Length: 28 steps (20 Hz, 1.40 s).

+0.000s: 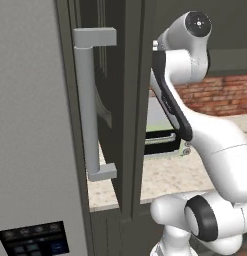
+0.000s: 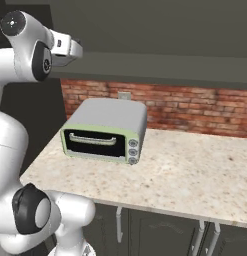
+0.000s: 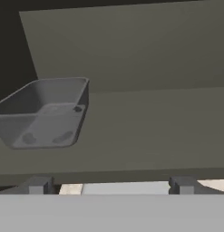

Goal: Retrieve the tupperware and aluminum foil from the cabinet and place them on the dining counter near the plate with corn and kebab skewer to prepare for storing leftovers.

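So right now the arm is up high, reaching toward the cabinet (image 3: 145, 59), and this looks like the very first bit of the job: going for the tupperware (image 3: 43, 113). The gripper (image 3: 111, 185) has its jaws spread wide with nothing between them, tips hanging just short of the shelf's front edge. The tub sits on the cabinet shelf, off to the left in the hand view and further in than the fingers, so it's not lined up between them yet. It's upright, open top facing up, empty from what I can see, with its long axis running sideways across the hand view, one long side wall nearest the hand. My guess is the next move needs a shift sideways toward the tub plus a push forward, then pinching one rim wall. I don't spot the foil carton from here. Down below there's the pale green toaster oven (image 2: 104, 131) on the brick-backed counter (image 2: 195, 170), so the arm's got to lift clear of that when it backs out.
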### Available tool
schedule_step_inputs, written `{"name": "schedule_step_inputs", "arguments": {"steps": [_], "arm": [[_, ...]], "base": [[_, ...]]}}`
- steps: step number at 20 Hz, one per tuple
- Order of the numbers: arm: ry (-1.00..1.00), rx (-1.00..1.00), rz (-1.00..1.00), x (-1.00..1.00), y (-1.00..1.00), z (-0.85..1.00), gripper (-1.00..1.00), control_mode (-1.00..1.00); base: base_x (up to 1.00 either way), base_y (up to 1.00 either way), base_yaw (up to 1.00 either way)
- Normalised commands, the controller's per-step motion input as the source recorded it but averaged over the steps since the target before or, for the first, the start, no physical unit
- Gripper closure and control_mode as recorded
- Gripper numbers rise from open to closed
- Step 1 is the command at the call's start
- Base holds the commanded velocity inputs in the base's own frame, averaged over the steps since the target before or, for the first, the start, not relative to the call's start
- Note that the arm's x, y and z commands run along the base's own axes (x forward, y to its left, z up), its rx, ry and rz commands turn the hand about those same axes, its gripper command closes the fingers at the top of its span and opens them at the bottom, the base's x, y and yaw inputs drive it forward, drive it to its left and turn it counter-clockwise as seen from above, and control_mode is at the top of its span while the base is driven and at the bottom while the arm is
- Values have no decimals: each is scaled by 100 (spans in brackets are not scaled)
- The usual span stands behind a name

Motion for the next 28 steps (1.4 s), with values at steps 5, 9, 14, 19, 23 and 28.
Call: {"name": "schedule_step_inputs", "arguments": {"steps": [5,9,14,19,23,28], "arm": [[-2,0,2,61,20,0,-100,-100],[0,0,0,68,20,0,-100,-100],[0,4,0,70,16,7,-100,-100],[0,7,0,69,15,6,-100,-100],[8,1,0,62,30,0,-100,-100],[14,0,0,64,34,0,-100,-100]], "base": [[0,0,0],[0,0,0],[0,0,0],[0,0,0],[0,0,0],[0,0,0]]}}
